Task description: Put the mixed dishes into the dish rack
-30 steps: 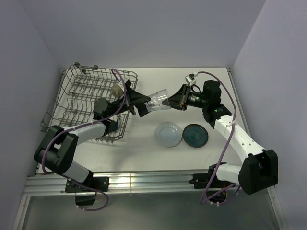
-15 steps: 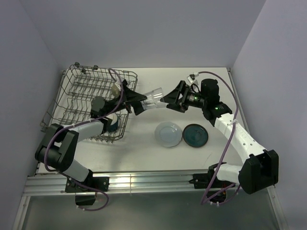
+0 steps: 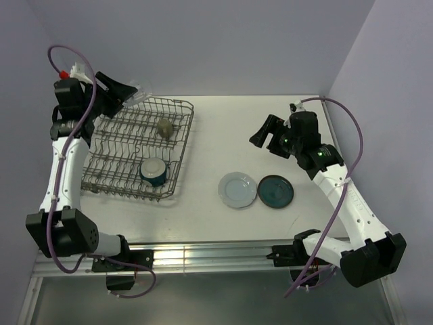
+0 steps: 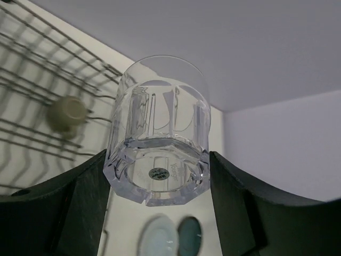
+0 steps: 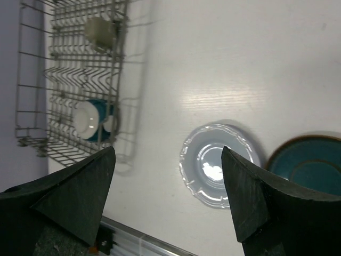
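1. Clear glass tumbler (image 4: 157,133) is pinched in the left end effector (image 4: 157,162), upper left of the overhead frame, by the dish rack's (image 3: 115,145) upper-left corner.
2. Right end effector (image 5: 168,152): wide open, holding nothing.
3. Mug (image 3: 164,127) and bowl (image 3: 153,171) sit in the rack; pale blue plate (image 3: 237,189) and teal plate (image 3: 275,191) on the tabletop (image 3: 216,128).

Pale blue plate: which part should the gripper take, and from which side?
Probably its rim, at the left edge, coming down from above. The pale blue plate lies flat, so only the scalloped rim offers a hold, and the dark teal plate crowds its right side.
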Tool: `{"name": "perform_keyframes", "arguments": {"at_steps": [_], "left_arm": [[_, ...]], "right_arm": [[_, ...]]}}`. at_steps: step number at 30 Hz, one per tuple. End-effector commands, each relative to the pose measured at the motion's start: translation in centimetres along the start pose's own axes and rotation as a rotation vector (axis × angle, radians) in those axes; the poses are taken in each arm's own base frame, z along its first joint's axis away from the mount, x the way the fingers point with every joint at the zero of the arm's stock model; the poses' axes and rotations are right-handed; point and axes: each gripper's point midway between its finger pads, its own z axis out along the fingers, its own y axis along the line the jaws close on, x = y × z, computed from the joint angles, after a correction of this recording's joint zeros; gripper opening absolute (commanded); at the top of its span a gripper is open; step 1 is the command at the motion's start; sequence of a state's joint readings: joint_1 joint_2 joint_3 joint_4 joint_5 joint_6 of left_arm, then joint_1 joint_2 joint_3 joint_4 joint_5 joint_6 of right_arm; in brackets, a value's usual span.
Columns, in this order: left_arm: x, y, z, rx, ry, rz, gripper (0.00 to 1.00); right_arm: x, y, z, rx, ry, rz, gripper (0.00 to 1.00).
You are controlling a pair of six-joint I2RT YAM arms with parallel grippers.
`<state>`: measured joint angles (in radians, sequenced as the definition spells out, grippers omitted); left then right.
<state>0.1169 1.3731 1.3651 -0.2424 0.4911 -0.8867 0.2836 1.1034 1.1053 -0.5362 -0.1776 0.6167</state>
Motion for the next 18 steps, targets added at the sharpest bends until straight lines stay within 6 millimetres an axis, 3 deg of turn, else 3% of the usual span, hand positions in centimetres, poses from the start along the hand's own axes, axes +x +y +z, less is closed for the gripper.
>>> {"name": "perform_keyframes", "arguments": {"at_steps": [1, 2, 3, 5, 9, 18], "left_arm": [[0.5, 7.4, -0.3, -0.358, 0.078, 0.164, 0.0], [1.0, 9.1, 0.2, -0.416, 0.114, 0.156, 0.0], [-0.3, 9.6, 0.3, -0.459, 0.077, 0.187, 0.0], [-0.2, 11.4, 1.0, -0.523, 0.099, 0.191, 0.0], [-0.9, 13.5, 2.4, -0.585, 0.104, 0.206, 0.0], [0.2, 17.0, 7.2, -0.611, 0.15, 0.16, 0.0]], "right_arm": [[-0.2, -2.0, -0.3, 0.096, -0.009, -0.058, 0.87], [-0.1, -2.2, -0.2, 0.104, -0.008, -0.063, 0.87], [0.2, -2.5, -0.2, 0.113, -0.004, -0.064, 0.87], [0.4, -2.8, -0.2, 0.118, -0.005, -0.069, 0.87], [1.2, -3.5, -0.2, 0.127, 0.009, -0.077, 0.86], [3.0, -4.7, -0.2, 0.137, 0.032, -0.079, 0.86]]}}
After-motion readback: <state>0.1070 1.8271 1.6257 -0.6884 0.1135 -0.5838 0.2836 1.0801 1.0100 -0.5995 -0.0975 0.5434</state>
